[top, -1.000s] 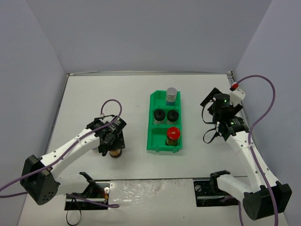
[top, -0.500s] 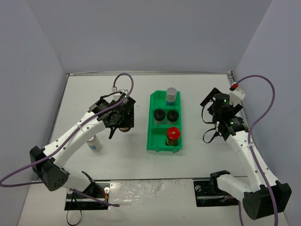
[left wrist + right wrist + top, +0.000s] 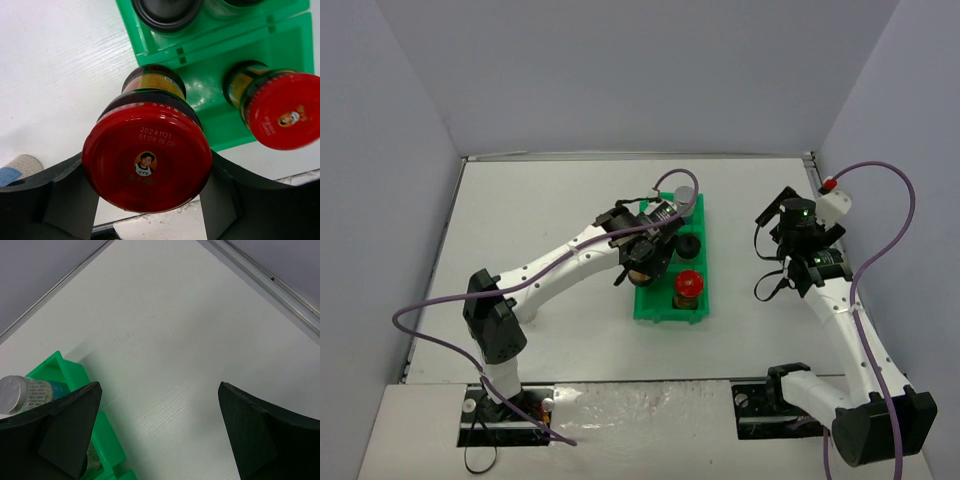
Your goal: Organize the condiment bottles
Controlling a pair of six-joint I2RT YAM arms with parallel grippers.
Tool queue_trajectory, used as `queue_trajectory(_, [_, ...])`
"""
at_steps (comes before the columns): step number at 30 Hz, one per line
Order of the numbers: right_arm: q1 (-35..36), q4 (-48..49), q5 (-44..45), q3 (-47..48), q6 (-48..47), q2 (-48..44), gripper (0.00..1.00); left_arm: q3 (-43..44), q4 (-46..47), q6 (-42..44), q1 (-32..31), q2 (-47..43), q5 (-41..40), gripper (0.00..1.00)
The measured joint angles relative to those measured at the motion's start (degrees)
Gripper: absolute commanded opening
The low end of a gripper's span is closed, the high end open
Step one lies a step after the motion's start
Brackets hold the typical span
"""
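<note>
My left gripper (image 3: 645,258) is shut on a red-capped jar (image 3: 146,156) with a dark body, its fingers (image 3: 55,197) pressed on both sides of the cap. The jar hangs over the left wall of the green bin (image 3: 668,308), by the front compartment. In that compartment stands another red-capped jar (image 3: 689,284). Two black-capped jars fill the middle row and a silver-capped jar (image 3: 686,198) the back. A white-and-blue bottle (image 3: 22,165) shows on the table at the left. My right gripper (image 3: 772,215) is open and holds nothing, right of the bin.
Grey walls close the table on three sides, with a metal rail (image 3: 260,277) along the far edge. My left arm (image 3: 560,262) stretches across the table's middle. The right wrist view catches the bin's back corner (image 3: 65,370).
My left arm has swung right from the table's left side to the bin's left edge, carrying the red-capped jar. The right arm has barely shifted.
</note>
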Motion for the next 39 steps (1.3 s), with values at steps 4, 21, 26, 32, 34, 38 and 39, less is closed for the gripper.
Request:
queue_trajectory(4, [-0.4, -0.3, 0.2, 0.0, -0.1, -0.1, 1.0, 1.0, 0.0, 0.6, -1.3, 0.8, 1.5, 0.0])
queue_trajectory(21, [-0.6, -0.6, 0.2, 0.0, -0.1, -0.2, 1.0, -1.3, 3.3, 0.3, -5.7, 4.2, 6.0, 0.0])
queue_trajectory(26, [-0.6, -0.6, 0.2, 0.0, -0.1, -0.2, 1.0, -3.2, 4.1, 0.2, -5.9, 5.2, 6.3, 0.0])
queue_trajectory(32, [-0.6, -0.6, 0.2, 0.0, -0.1, -0.2, 1.0, -4.6, 5.2, -0.6, -5.8, 5.5, 6.3, 0.0])
queue_trajectory(34, [-0.6, -0.6, 0.2, 0.0, -0.1, -0.2, 1.0, -5.7, 6.1, -0.8, -5.8, 5.5, 6.3, 0.03])
queue_trajectory(38, [-0.6, -0.7, 0.2, 0.0, -0.1, -0.2, 1.0, -6.9, 7.1, -1.1, -5.8, 5.6, 6.3, 0.29])
queue_trajectory(39, [-0.6, -0.7, 0.2, 0.0, -0.1, -0.2, 1.0, -6.9, 7.2, -1.1, -5.8, 5.7, 6.3, 0.39])
